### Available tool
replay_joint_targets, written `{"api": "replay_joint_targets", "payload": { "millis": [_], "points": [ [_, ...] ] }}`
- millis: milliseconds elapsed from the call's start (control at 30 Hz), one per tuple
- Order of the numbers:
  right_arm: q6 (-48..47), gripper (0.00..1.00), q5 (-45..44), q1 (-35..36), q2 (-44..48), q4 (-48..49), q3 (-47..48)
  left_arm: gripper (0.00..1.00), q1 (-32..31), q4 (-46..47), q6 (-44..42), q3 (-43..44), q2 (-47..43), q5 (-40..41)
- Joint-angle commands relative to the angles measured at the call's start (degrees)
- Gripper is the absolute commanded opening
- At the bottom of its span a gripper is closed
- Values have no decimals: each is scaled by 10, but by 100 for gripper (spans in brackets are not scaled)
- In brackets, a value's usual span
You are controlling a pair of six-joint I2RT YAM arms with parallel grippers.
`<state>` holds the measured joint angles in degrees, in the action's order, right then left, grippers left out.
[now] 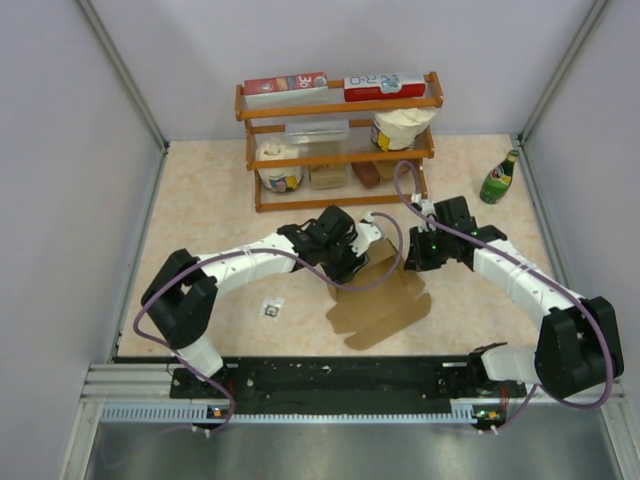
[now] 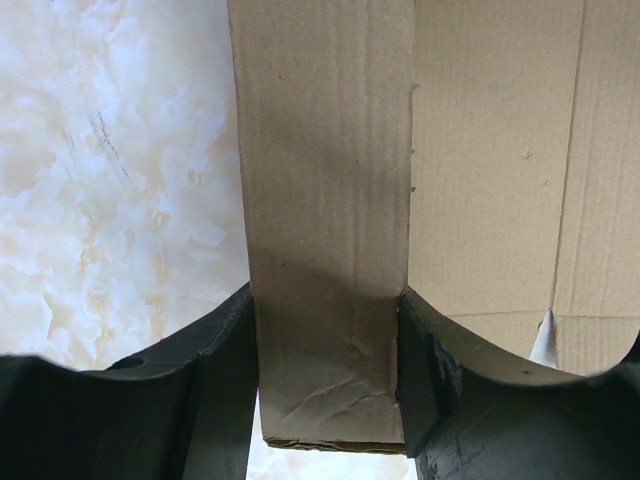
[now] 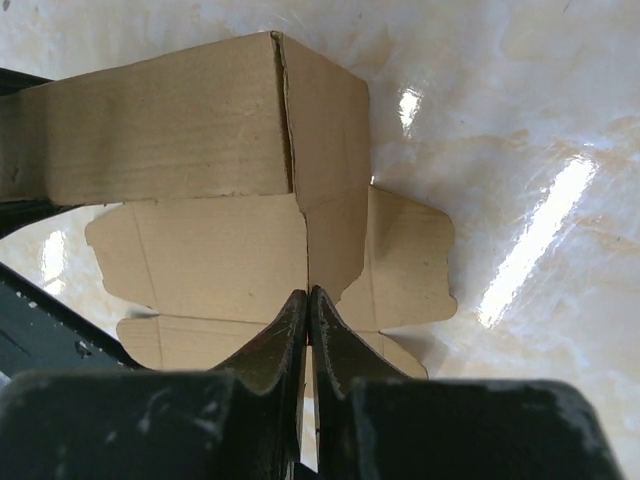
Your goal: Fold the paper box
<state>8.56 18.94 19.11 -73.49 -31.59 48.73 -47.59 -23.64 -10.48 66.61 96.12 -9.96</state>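
Box: the paper box [image 1: 385, 305] sits mid-table on the marbled table [image 1: 200, 210], near the wooden rack [image 1: 340, 150]. Its near half lies flat with rounded flaps, and its far end is raised into brown walls.
Box and my left jaws: an upright cardboard panel runs straight down between them, and its lower edge pokes out just past my fingers. The rest of the sheet spreads away to the right of that panel.
Box and my right jaws: my tips point at the seam where a raised wall meets the corner panel. The flat flaps lie just beyond them.
Left arm: it reaches from its base at the near left, elbow folded up at the left. The forearm stretches right to the box's far-left side.
Right arm: it comes from the near right, with the forearm angled up and left to the box's far-right side. It faces my other wrist across the raised end.
Left gripper [image 2: 325, 300]: my jaws stand partly apart and are clamped on that panel, with both pads pressed to its long side edges.
Right gripper [image 3: 308, 295]: my jaws are closed, fingertip to fingertip. I cannot tell whether a thin flap edge is nipped between them.
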Motion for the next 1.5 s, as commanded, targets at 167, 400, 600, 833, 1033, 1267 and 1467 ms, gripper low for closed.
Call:
{"api": "replay_joint_targets", "payload": {
  "millis": [167,400,600,833,1033,1267,1467],
  "points": [
    [16,10,21,7,12,-6,-14,48,-14,5,-26,-16,-15,49],
    [17,17,29,7,5,-12,-14,47,-27,-4,-37,-24,-15,78],
    [18,24,30,7,12,-15,-13,47,-36,-11,-44,-26,-11,93],
    [24,38,27,7,27,-18,-8,47,-46,-13,-45,-24,-5,121],
    [45,38,27,-2,67,-20,11,47,-51,-14,-45,-22,-4,129],
    [78,41,-17,-44,117,7,45,46,-53,-15,-43,-22,-2,130],
    [78,41,-64,-65,38,77,58,46,-55,-15,-42,-20,-1,130]
  ]
}}
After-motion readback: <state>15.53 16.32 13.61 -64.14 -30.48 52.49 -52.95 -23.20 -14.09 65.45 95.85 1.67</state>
